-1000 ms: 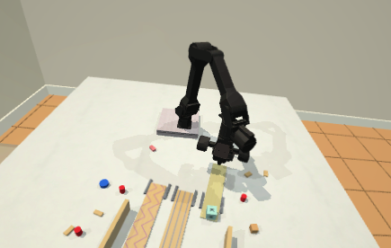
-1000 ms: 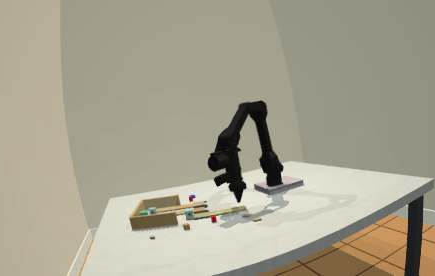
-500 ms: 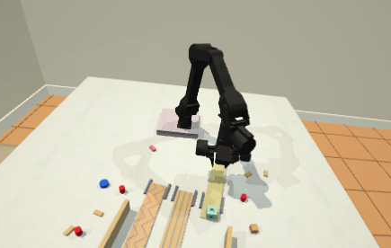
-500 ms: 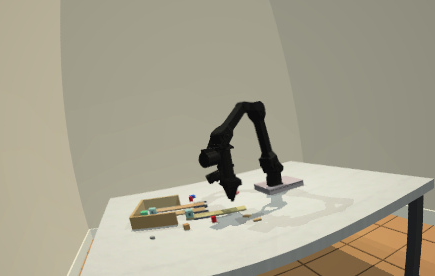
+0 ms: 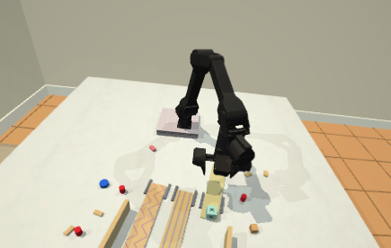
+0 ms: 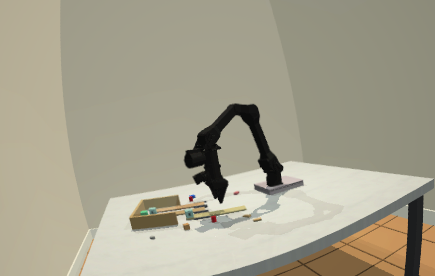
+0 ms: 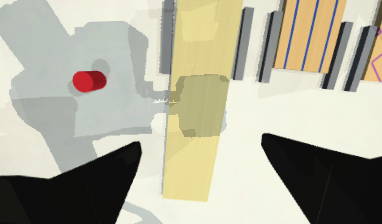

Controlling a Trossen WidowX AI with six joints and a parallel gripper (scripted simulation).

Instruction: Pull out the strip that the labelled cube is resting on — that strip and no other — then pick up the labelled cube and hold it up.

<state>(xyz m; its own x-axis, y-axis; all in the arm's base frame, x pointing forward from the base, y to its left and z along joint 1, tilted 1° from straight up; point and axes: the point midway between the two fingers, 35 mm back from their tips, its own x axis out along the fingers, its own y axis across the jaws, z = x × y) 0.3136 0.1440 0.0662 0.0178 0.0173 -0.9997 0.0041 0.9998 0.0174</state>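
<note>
The teal cube with a dark mark on top sits on the pale yellow strip, near the end farther from the arm's base. The strip lies between two short grey guides, its nearer end sticking well out of them. My gripper is open and empty above the strip's nearer part, its fingertips on either side of the strip in the wrist view. The cube is outside the wrist view.
A striped strip and a zigzag strip lie beside the yellow one. A wooden box holds another teal cube and a green piece. A red cylinder and wooden blocks lie nearby.
</note>
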